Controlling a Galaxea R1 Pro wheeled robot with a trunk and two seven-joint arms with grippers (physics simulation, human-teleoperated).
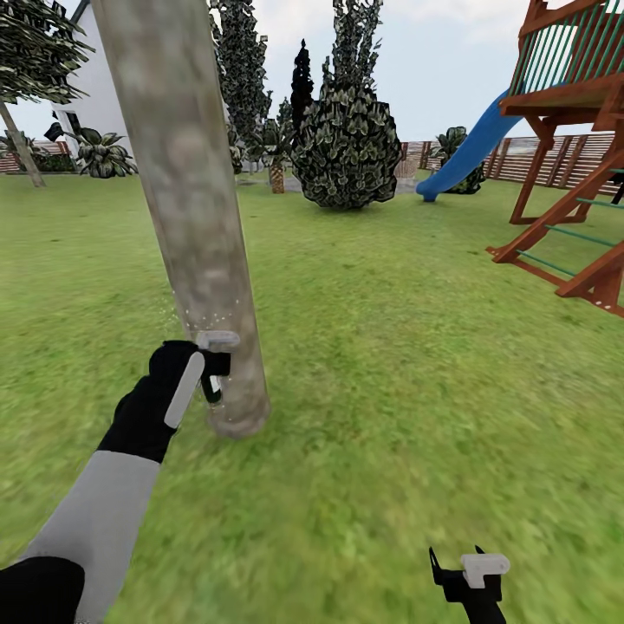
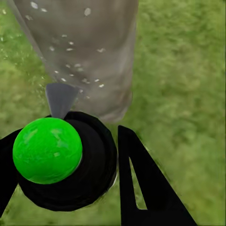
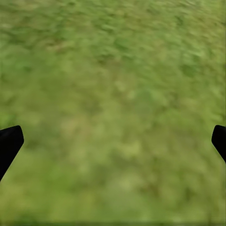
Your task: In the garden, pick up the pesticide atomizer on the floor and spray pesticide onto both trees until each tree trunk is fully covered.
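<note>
A thick mottled grey-brown tree trunk (image 1: 186, 199) rises from the lawn left of centre, its base just beyond my left hand. My left gripper (image 1: 208, 368) is shut on the pesticide atomizer (image 1: 213, 384) beside the lower trunk. In the left wrist view the atomizer (image 2: 66, 165) is a black bottle with a bright green round top, and its grey nozzle points at the trunk (image 2: 89, 52). White pesticide specks (image 2: 70, 49) dot the bark, and some (image 1: 201, 315) float above the gripper. My right gripper (image 1: 464, 568) hangs open over bare grass (image 3: 113, 94), low on the right.
Another tree (image 1: 24, 152) leans at the far left by the white house (image 1: 97, 108). A round dark bush (image 1: 347, 147) stands ahead. A blue slide (image 1: 468, 152) and a red-brown wooden play frame (image 1: 572, 173) fill the right side, backed by the slat fence (image 1: 563, 156).
</note>
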